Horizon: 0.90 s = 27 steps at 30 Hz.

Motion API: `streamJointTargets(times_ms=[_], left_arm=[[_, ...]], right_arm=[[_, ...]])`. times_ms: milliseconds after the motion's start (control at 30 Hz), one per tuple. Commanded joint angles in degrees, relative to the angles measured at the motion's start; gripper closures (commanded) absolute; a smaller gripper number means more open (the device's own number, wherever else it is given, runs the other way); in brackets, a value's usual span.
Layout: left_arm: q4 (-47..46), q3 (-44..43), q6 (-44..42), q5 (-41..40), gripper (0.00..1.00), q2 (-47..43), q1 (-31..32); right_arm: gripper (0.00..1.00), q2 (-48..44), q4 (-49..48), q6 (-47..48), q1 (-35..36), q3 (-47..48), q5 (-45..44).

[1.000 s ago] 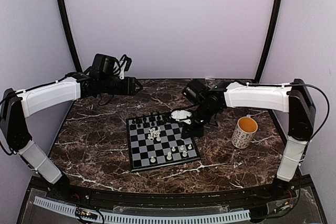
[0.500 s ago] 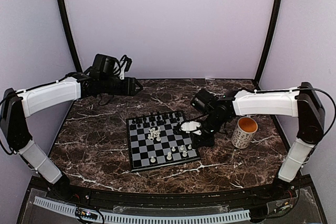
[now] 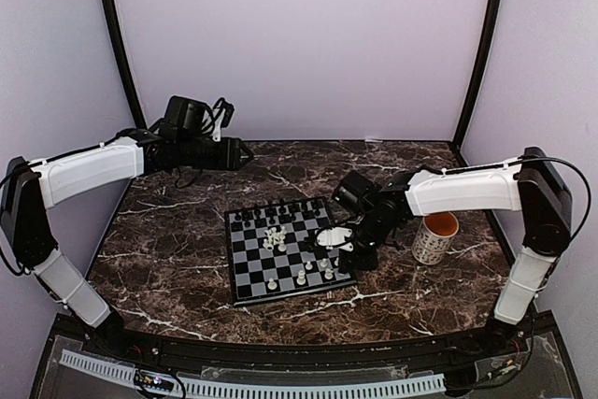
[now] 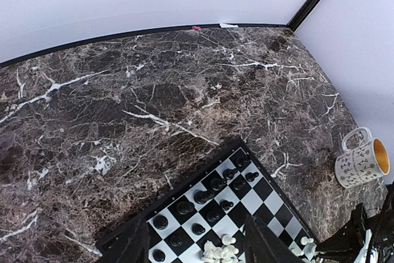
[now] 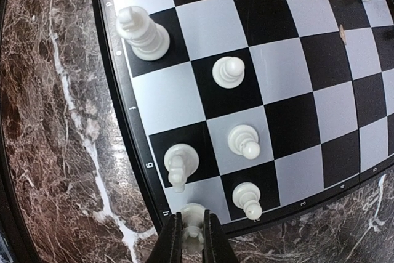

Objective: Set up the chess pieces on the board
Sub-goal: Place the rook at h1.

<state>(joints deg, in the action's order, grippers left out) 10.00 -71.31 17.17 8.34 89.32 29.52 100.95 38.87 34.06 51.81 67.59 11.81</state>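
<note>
so the right pincer (image 5: 192, 231) is pressed in on a small white piece (image 5: 192, 218), pinching it right at the rim of the board (image 3: 245, 268), next to the printed h on the border. can't tell if its base is actually down or just above the surface. from the top view that pincer sits over the board's right edge, toward the near corner, and the mug (image 3: 434, 236) stands just to its right on the counter (image 3: 168, 259).

near the pinched one there are other white pieces (image 5: 243, 141) standing on their own squares. a taller one (image 5: 143, 34) is by the same edge, and a few pawn-looking ones sit one column in. a little heap of white men (image 3: 275, 235) is bunched up around the middle of the board, some look tipped over. the black pieces (image 4: 209, 204) are lined up in two rows along the far side, looks mostly filled in.

the left pincer (image 3: 241, 152) hangs up over the far left part of the counter, well apart from the board. its fingers (image 4: 132, 247) are spread with nothing between them, and they only show as dark blurs at the bottom of the wrist view.
</note>
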Motion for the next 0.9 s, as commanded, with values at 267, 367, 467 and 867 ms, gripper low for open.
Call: streamJointTargets(times_ms=[267, 367, 467, 867], left_arm=[[0.55, -1.90, -0.47, 0.13, 0.45, -0.07, -0.54], [0.55, -1.90, -0.46, 0.24, 0.45, -0.06, -0.56], [0.57, -1.90, -0.47, 0.22, 0.45, 0.00, -0.52], [0.69, -2.12, -0.45, 0.62, 0.45, 0.20, -0.52]], right_arm=[[0.87, 1.84, -2.74, 0.38, 0.48, -1.32, -1.45], [0.86, 2.05, -2.79, 0.18, 0.48, -1.32, -1.26], [0.82, 2.08, -2.86, 0.04, 0.48, -1.40, -1.15], [0.63, -1.75, 1.48, -0.18, 0.49, 0.47, -2.31]])
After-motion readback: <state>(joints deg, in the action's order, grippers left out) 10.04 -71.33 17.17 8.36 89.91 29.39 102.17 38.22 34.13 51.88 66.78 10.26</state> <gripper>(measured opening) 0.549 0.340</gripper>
